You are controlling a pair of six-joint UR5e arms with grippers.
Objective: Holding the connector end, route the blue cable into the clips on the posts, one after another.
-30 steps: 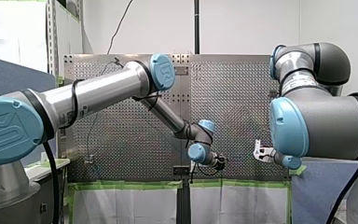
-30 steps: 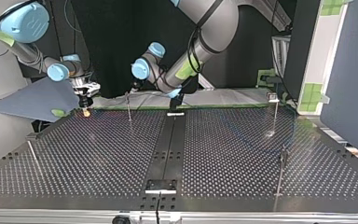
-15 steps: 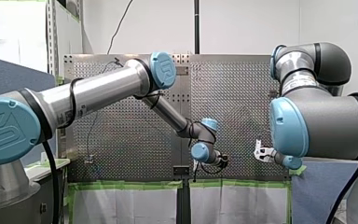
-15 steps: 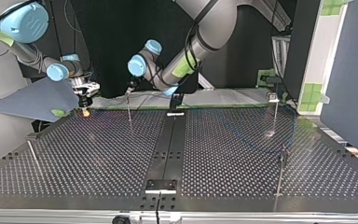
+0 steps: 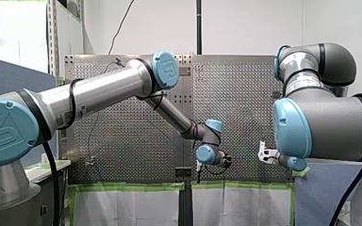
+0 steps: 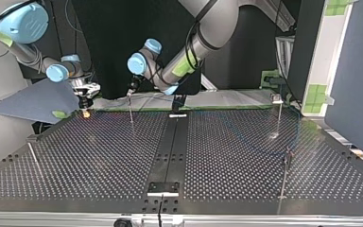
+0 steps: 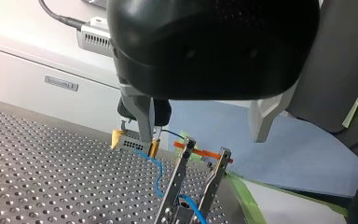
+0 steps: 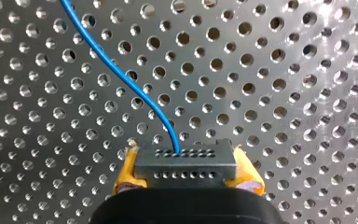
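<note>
My right gripper (image 8: 186,173) has the connector (image 8: 186,165), blue cable (image 8: 137,91) trailing.
Yellow pads (image 8: 249,176) pinch the grey connector just left of the post (image 6: 130,109) in the top view. My left gripper (image 6: 132,91) is at that post's top; whether it is closed I cannot tell. The cable looks light and limp, so the rigid connector is the handhold. No readable writing.

4 thin posts (image 6: 284,175) ring the perforated table (image 6: 99,156), its middle open between them.

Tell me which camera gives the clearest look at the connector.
Right wrist view: the connector close up, clamped between yellow pads, blue cable leaving it. Left wrist view shows it smaller; top view, a speck; front view, nothing.
</note>
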